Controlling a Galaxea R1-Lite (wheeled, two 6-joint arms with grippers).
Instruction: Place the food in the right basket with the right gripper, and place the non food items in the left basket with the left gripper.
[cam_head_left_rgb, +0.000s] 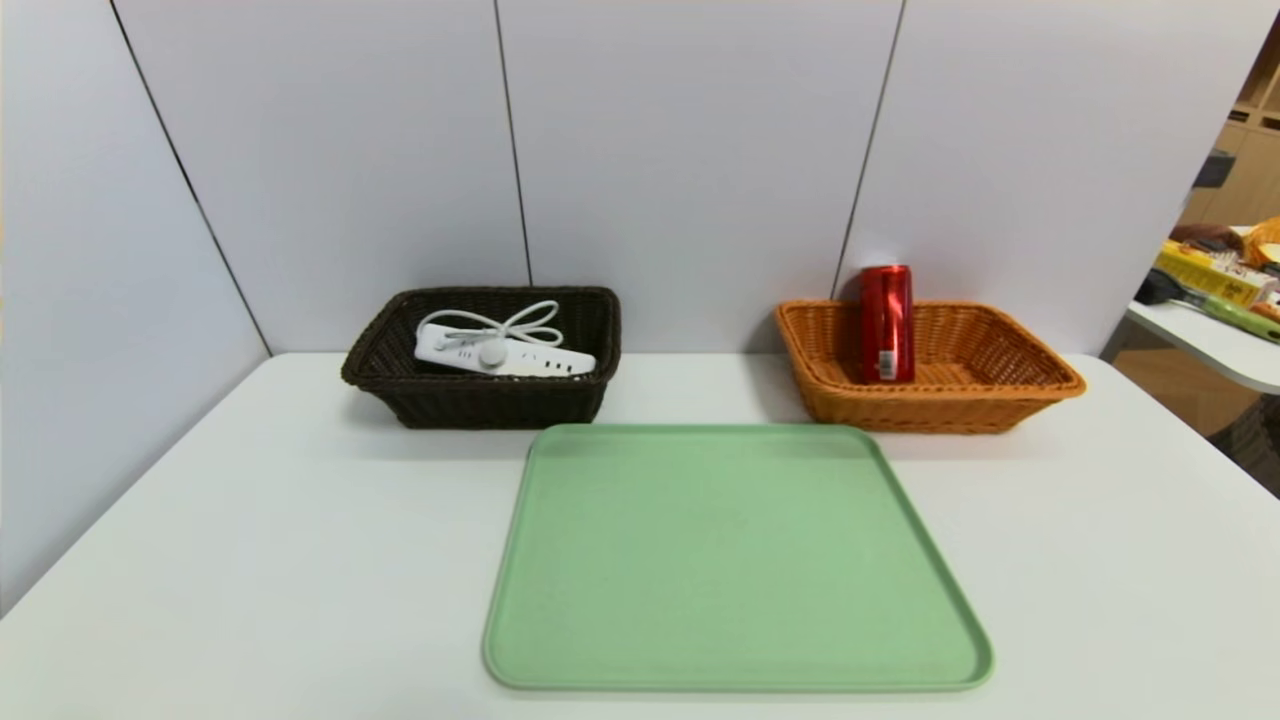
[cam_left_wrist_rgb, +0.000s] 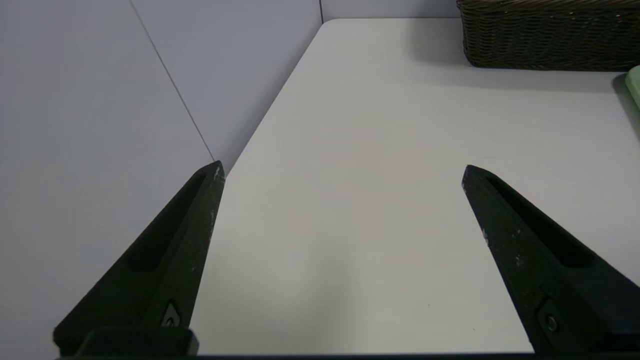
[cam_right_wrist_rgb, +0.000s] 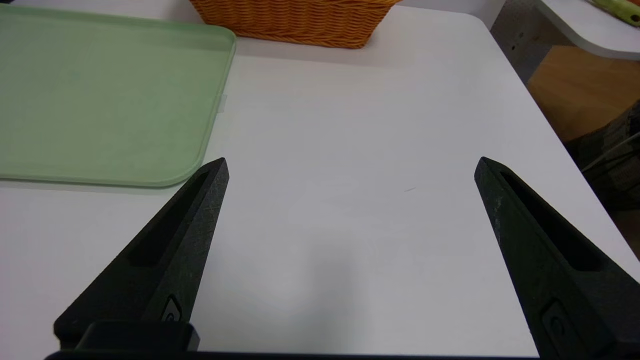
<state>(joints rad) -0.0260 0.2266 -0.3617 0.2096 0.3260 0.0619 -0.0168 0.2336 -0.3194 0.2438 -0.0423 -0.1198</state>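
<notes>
A white power strip (cam_head_left_rgb: 500, 352) with its coiled cord lies in the dark brown left basket (cam_head_left_rgb: 375, 365). A red can (cam_head_left_rgb: 887, 322) stands upright in the orange right basket (cam_head_left_rgb: 1040, 372). Neither arm shows in the head view. My left gripper (cam_left_wrist_rgb: 342, 170) hangs open over bare table near the left wall, with the brown basket (cam_left_wrist_rgb: 545, 45) farther off. My right gripper (cam_right_wrist_rgb: 351, 167) is open over bare table beside the green tray (cam_right_wrist_rgb: 100, 95), the orange basket (cam_right_wrist_rgb: 295, 22) beyond it. Nothing sits between either pair of fingers.
A pale green tray (cam_head_left_rgb: 560, 640) lies bare in the middle of the white table (cam_head_left_rgb: 250, 560). Grey wall panels stand behind and to the left. A second table (cam_head_left_rgb: 1215, 345) with clutter stands off to the right, past the table's right edge.
</notes>
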